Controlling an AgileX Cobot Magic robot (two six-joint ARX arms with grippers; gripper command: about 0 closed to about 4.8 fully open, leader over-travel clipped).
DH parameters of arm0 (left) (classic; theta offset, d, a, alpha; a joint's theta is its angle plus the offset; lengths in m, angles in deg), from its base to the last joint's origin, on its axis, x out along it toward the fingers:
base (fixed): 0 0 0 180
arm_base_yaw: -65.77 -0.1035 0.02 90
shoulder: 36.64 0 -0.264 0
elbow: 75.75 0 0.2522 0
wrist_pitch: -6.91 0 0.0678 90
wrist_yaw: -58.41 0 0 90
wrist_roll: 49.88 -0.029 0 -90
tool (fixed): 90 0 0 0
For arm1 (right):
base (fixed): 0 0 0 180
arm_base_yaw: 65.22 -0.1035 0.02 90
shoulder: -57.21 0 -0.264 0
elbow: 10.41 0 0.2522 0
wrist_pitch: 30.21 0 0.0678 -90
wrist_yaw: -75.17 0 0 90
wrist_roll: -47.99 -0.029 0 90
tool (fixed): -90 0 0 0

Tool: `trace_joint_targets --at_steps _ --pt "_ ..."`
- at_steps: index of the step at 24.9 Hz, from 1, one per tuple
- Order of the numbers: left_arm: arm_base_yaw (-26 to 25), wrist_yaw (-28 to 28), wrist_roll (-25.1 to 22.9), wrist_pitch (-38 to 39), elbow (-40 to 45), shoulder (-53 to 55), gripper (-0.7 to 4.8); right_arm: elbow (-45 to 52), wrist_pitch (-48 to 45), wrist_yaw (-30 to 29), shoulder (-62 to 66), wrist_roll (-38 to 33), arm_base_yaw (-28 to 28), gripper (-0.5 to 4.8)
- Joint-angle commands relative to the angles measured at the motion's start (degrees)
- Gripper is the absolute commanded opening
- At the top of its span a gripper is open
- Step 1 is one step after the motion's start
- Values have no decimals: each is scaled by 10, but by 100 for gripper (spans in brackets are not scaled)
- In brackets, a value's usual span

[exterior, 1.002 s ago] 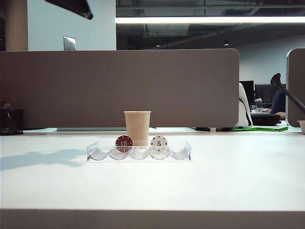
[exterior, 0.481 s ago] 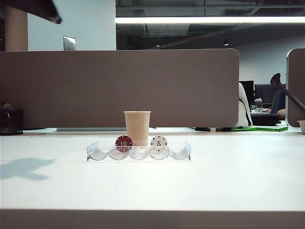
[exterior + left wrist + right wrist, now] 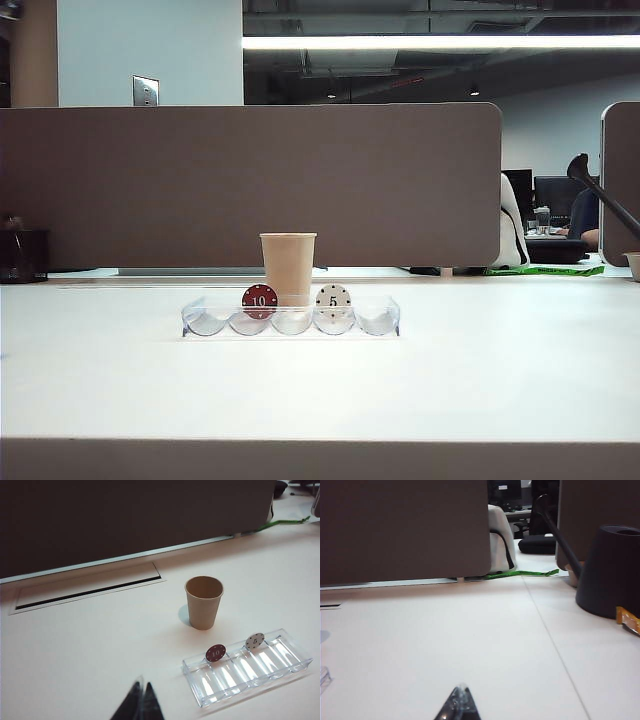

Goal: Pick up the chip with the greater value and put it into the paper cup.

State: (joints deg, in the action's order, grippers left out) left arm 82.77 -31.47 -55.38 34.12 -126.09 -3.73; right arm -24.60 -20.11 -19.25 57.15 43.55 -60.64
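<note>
Seemingly the work is all but done. On the desk [image 3: 500, 380] the clear tray [image 3: 291, 318] holds just two chips: the red "10" chip [image 3: 260, 299] standing in its second groove from the left in the exterior view, and the white "5" chip [image 3: 333, 298] in the fourth. The groove between them stands bare, and no green "20" chip appears in any view. The paper cup [image 3: 288, 267] stands upright just behind the tray, apart from it. Judging from that gap, the chip with the greater value probably lies inside the cup, though this cannot be confirmed: the left wrist view looks down at the cup's mouth from an angle, and only the inner wall shows, not the bottom.

The left gripper [image 3: 140, 703] hangs high above the desk, well apart from cup and tray, its fingers pressed together on nothing. The right gripper [image 3: 459, 704] hangs well above bare desk off to the right side, fingers likewise closed and empty. Only the tip of the left gripper shows in the exterior view. Both grippers are cut off at the frame edge, so only the dark tips are visible. If the chip is in the cup, nothing is left to do.
</note>
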Motion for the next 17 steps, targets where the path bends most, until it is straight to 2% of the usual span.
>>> trace_joint_targets --at_steps 1,6,12,16,17 --pt "0 12 6 -9 35 -45 -6 1 -13 -20 0 1 -2 -5" --pt "0 22 46 -7 82 -119 -6 1 -13 -22 0 -18 -3 -5" --pt "1 27 56 0 116 -198 -6 1 -13 -63 0 -15 -3 -5" --pt "1 30 62 25 127 -256 -6 1 -13 -62 0 -15 -3 -5" --pt "1 46 71 42 128 -288 -6 1 -13 -62 0 -15 -3 -5"
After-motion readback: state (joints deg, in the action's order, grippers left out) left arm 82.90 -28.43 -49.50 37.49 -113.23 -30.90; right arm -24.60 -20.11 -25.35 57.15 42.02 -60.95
